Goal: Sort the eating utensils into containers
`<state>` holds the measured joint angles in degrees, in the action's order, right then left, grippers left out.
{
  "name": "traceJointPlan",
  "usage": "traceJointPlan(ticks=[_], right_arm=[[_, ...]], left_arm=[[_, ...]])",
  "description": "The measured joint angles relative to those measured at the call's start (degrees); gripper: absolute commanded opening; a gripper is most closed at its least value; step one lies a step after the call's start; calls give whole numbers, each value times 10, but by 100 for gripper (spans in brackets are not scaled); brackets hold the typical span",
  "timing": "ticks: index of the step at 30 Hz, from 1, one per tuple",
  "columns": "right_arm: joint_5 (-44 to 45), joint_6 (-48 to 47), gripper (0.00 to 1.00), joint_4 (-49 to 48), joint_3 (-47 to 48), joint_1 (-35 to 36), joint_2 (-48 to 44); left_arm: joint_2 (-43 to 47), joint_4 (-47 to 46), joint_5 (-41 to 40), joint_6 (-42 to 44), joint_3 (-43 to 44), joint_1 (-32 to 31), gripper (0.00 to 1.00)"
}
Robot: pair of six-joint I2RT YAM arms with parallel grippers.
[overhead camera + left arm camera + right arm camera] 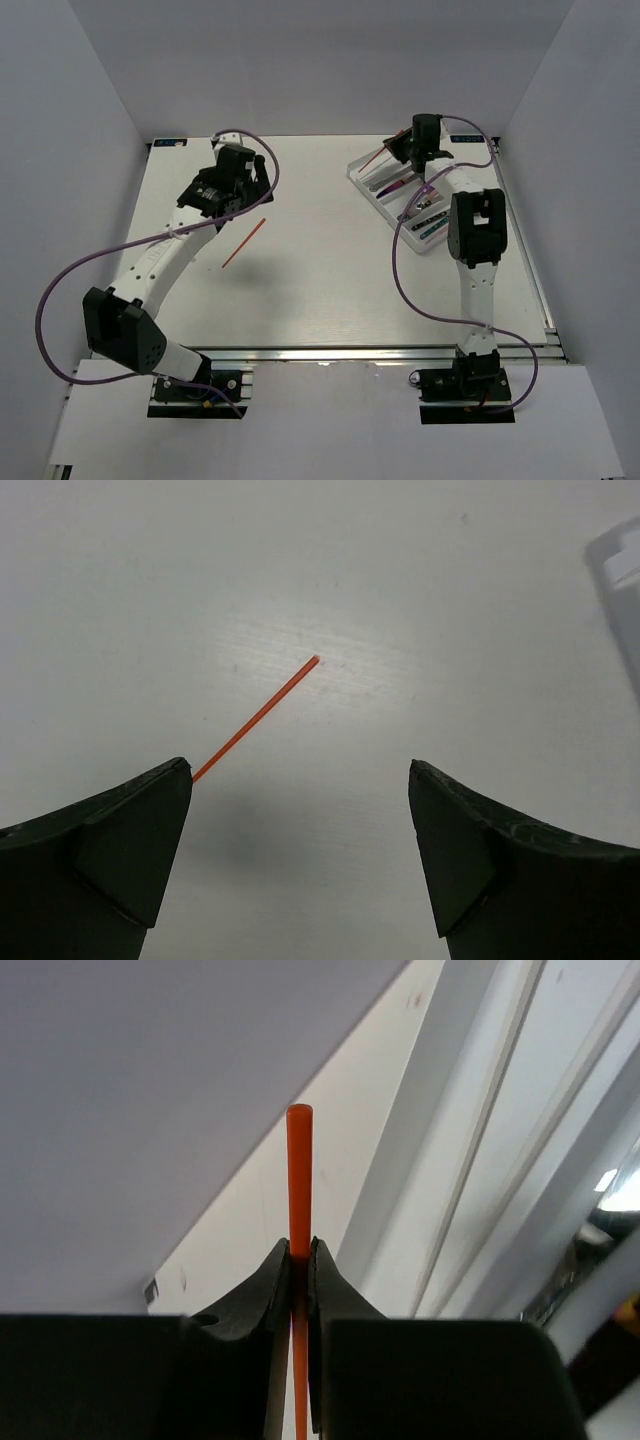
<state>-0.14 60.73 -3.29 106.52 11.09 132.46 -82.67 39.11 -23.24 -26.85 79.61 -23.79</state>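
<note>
While our left claw [300,770] hangs spread wide and empty over a thin red-orange utensil [262,715] lying on the bench [420,590], our right claw [300,1252] is pinched tight on a second red-orange utensil [299,1170] above the white tray [375,198], where other utensils [425,215] lie.

Tray [366,186] far right on table [320,290], utensils [392,184] inside, loose stick [243,243] left of centre, held stick [376,158] over tray.
</note>
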Motion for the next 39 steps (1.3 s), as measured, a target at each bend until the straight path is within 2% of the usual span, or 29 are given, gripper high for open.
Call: traceJointPlan(ticks=[5, 9, 10, 12, 13, 17, 20, 21, 25, 29, 34, 37, 39], right_arm=[[46, 5, 0, 31, 113, -18, 81], [62, 4, 0, 32, 123, -23, 107], [64, 4, 5, 31, 123, -23, 112], [66, 4, 7, 32, 123, -23, 119], [66, 4, 12, 29, 120, -23, 120], [70, 4, 44, 7, 103, -21, 119], [69, 3, 60, 2, 98, -20, 119], [68, 2, 64, -3, 98, -19, 118], [63, -8, 68, -2, 98, -17, 105], [57, -31, 74, 5, 70, -17, 55], [-2, -106, 76, 24, 7, -17, -76], [-65, -162, 76, 24, -65, -17, -184], [-117, -196, 76, 14, -163, -17, -276]], left_arm=[[-27, 1, -6, 24, -50, 0, 98], [-36, -1, -11, 39, -50, 3, 98], [-36, -2, -12, 42, -49, 4, 98], [-36, -6, -12, 47, -49, 7, 98], [-36, -7, -12, 50, -49, 8, 98], [-36, -8, -12, 59, -49, 12, 98], [-37, -7, -8, 66, -49, 14, 98], [-38, -7, -4, 70, -47, 15, 98], [-48, -4, 6, 87, -37, 15, 98], [-66, -6, 11, 110, -20, 15, 98], [-132, -7, 37, 156, 3, 22, 98], [-195, -2, 91, 182, 23, 39, 91], [-234, 4, 130, 195, 38, 57, 84]])
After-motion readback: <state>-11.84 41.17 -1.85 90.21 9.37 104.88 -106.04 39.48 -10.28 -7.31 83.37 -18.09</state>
